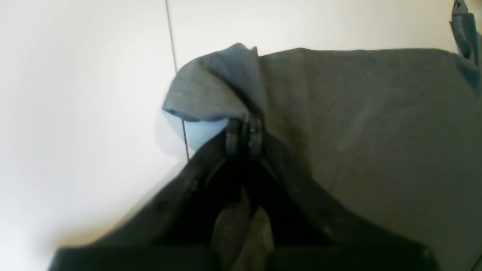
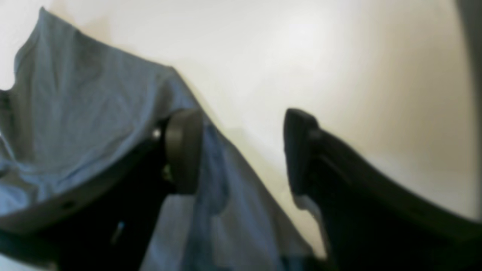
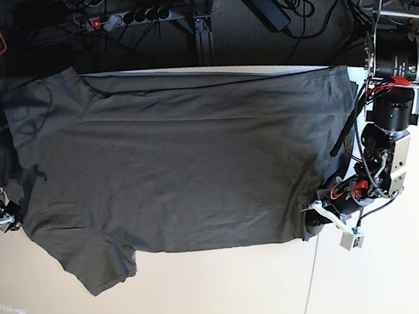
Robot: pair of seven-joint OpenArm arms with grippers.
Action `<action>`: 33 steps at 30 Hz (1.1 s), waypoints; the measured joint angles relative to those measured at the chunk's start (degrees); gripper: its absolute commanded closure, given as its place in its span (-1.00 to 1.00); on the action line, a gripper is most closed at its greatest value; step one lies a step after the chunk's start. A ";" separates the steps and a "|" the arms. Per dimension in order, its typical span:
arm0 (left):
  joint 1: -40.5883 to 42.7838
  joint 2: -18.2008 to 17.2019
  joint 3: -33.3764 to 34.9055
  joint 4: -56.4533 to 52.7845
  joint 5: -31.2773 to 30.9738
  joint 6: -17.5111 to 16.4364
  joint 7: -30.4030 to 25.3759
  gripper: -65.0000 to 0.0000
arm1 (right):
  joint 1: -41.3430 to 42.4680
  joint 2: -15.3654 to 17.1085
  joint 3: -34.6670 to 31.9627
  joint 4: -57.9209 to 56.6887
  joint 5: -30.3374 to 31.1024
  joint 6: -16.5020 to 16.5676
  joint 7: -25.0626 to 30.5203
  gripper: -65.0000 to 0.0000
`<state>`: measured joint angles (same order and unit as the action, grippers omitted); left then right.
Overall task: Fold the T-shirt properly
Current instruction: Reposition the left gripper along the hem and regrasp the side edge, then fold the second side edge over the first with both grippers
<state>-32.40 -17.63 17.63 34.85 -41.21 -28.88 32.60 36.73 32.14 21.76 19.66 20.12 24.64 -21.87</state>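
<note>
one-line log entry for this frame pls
phase: fold T-shirt | left gripper: jaws shut on shirt edge | right gripper: jaws open, holding nothing | shirt: spread on table

Plain dark olive-grey T-shirt (image 3: 188, 167)

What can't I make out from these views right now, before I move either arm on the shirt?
- Right gripper: open in the right wrist view; in the base view it is cut off at the left edge.
- T-shirt collar and label: not visible in any view.
- Left gripper: shut on a T-shirt corner; its own fingers hide how much cloth is pinched.
- Both wrist views are blurred, so fabric layers cannot be counted.
</note>
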 measured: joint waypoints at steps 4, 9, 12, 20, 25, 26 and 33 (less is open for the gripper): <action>0.00 -0.04 0.00 0.02 -0.02 -0.07 0.13 1.00 | 1.25 -1.62 -7.65 0.24 -0.46 0.00 0.83 -0.07; 0.00 0.04 0.00 0.02 0.02 -0.09 0.04 1.00 | 2.32 -3.89 -14.14 0.52 -0.24 0.00 1.95 -0.07; 0.02 0.17 0.00 0.00 0.17 -0.09 -0.52 1.00 | 2.34 -4.33 -16.17 0.59 -0.04 0.00 2.38 -0.07; 0.04 0.20 0.00 0.00 0.22 -0.11 -1.18 1.00 | 2.16 -4.07 -16.44 0.59 -7.39 0.04 5.44 0.99; -0.17 0.15 0.04 -0.17 1.07 -2.23 -1.75 1.00 | 1.95 -3.54 -16.63 2.60 -11.67 0.42 5.99 1.00; -0.42 -0.02 0.04 -0.35 1.33 -4.44 -0.81 1.00 | 1.81 -3.26 -16.65 3.26 -11.89 0.42 5.53 1.00; -0.79 -2.99 0.66 3.56 -4.55 -8.48 9.05 1.00 | -0.96 -0.70 -16.85 11.13 -7.50 0.48 -2.01 1.00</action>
<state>-33.19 -20.62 18.28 38.41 -45.76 -37.36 41.65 35.77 31.44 4.91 30.79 12.62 25.12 -23.88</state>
